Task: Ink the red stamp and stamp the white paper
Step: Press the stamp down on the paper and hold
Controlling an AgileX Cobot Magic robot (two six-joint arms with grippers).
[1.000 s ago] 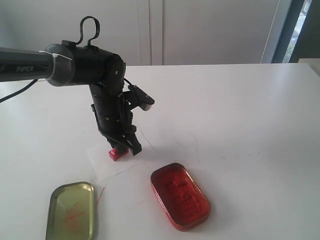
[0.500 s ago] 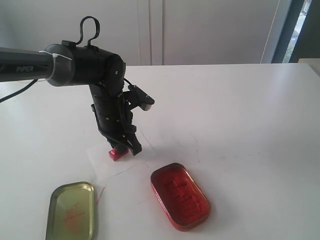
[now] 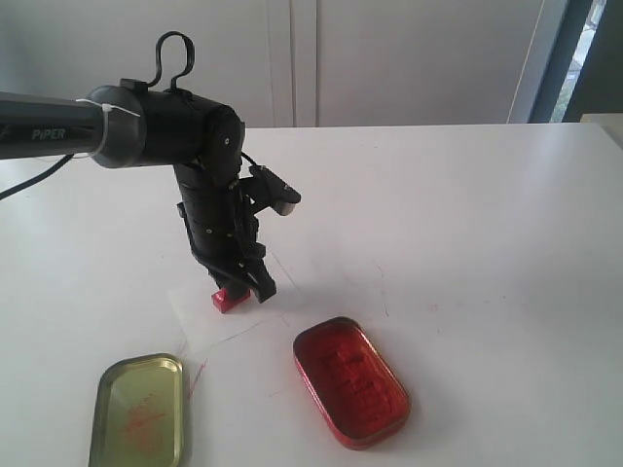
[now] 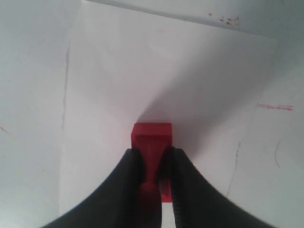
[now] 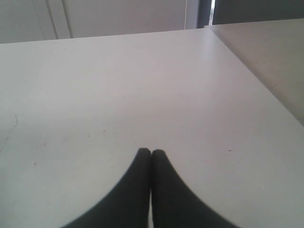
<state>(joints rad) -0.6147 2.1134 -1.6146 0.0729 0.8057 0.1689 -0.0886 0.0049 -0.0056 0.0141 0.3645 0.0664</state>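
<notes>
Small solid red stamp [image 3: 230, 299] with square block base, standing base-down on thin white rectangular paper slip [image 3: 200, 313], on the near-left part of the table. In the left wrist view, stamp [image 4: 152, 137] seen from above, with paper [image 4: 142, 71] spread around it.

Left gripper [image 3: 243, 289], black, pointing straight down, clamped on the stamp's short handle; both fingers [image 4: 130, 175] pressed against its sides.

Oval red tin with red ink pad [image 3: 350, 381] nearer the camera and to the right, well apart from the stamp. Gold-green oval tin lid [image 3: 141, 409] at the near-left edge, red smears inside it.

White tabletop [image 3: 467, 224], matte, marked with thin scratches and faint red streaks [image 3: 200, 375] beside the lid. Red specks [image 4: 228, 20] just off the paper's edge.

Pale panelled wall [image 3: 389, 58] behind the table; dark window frame [image 3: 560, 58] at far right.

Right gripper [image 5: 151, 153] low over bare tabletop, fingertips pressed together, nothing between them.
</notes>
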